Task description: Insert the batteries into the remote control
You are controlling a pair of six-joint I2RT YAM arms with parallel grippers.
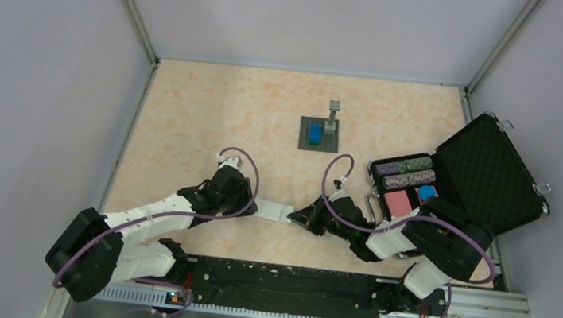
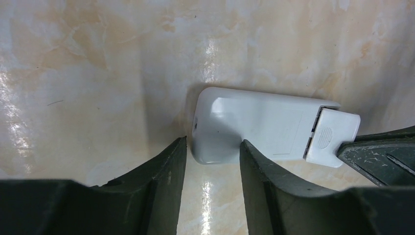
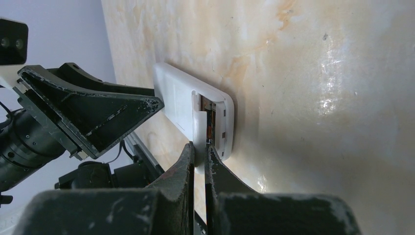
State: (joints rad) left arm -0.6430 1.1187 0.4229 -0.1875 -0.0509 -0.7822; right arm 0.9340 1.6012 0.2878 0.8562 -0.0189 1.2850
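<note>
— Where are we with the remote control (image 2: 254, 125)?
— It lies back-up on the counter (image 2: 98, 63), between our two arms. We judge we're at the closing step. The battery cover (image 2: 333, 137) sits slid partway off one end, and the right gripper (image 3: 199, 147) has its jaws pinched almost together on that cover's edge.
— And the left gripper (image 2: 213, 143)?
— Its jaws are part-way apart and straddle the opposite end. We can't tell whether they press on the body.
— Next?
— We'd want the cover slid straight along the body until it's shut, with the body kept from sliding.
— What can't we see?
— The batteries; we find them in no view. The battery bay (image 3: 210, 122) shows only as a sliver, its contents unclear.
</note>
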